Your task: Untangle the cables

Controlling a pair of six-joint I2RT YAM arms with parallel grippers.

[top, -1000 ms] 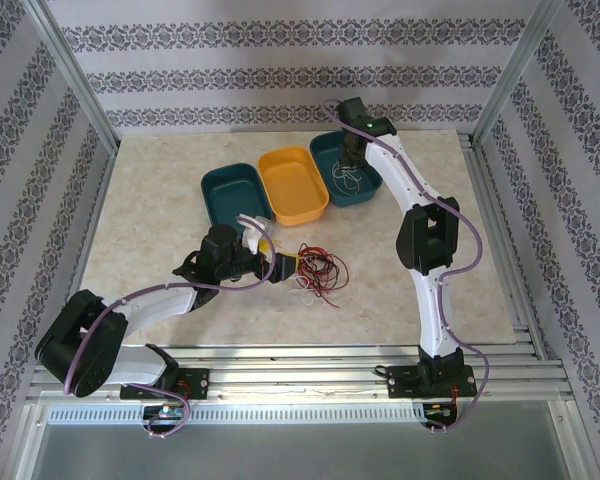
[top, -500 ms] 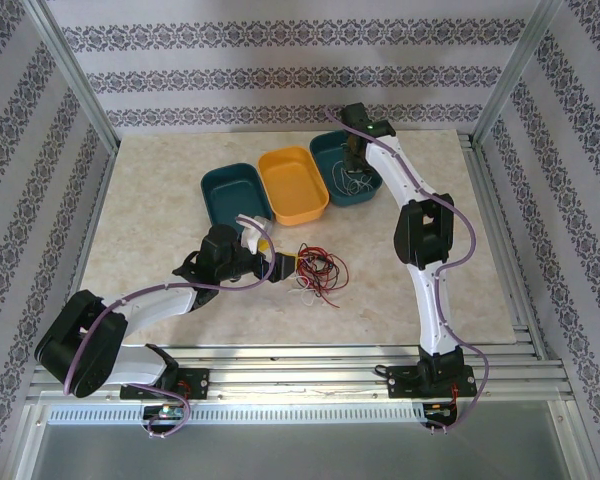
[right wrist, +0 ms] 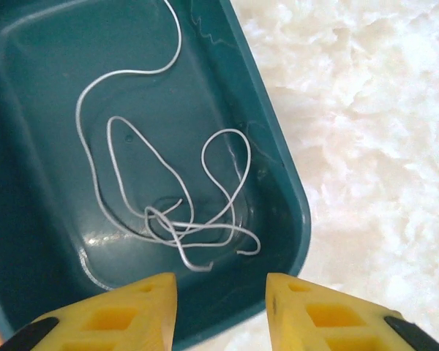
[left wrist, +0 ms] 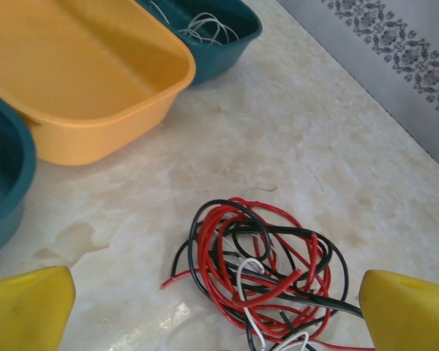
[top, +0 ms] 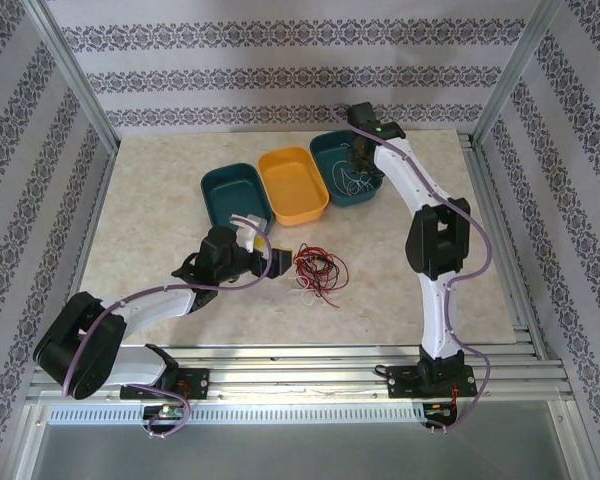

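A tangle of red, black and white cables (top: 318, 270) (left wrist: 267, 278) lies on the marble table, in front of the trays. My left gripper (top: 277, 262) (left wrist: 218, 311) stands open at the tangle's left side, its yellow fingertips (left wrist: 29, 307) wide apart with the near loops between them, untouched. One loose white cable (top: 352, 181) (right wrist: 168, 197) lies coiled on the floor of the right teal tray (top: 372, 190) (right wrist: 278, 146). My right gripper (top: 358, 157) (right wrist: 219, 303) hovers over that tray's near rim, open, with nothing between its fingers.
A yellow tray (top: 293, 185) (left wrist: 73, 66) stands in the middle of the row and a second teal tray (top: 232, 192) (left wrist: 0, 183) is at its left. Metal frame rails border the table on the right and near sides.
My right gripper has opened and the white cable now lies free in the teal tray; that arm shifted slightly right. The left gripper turned a little beside the tangle.
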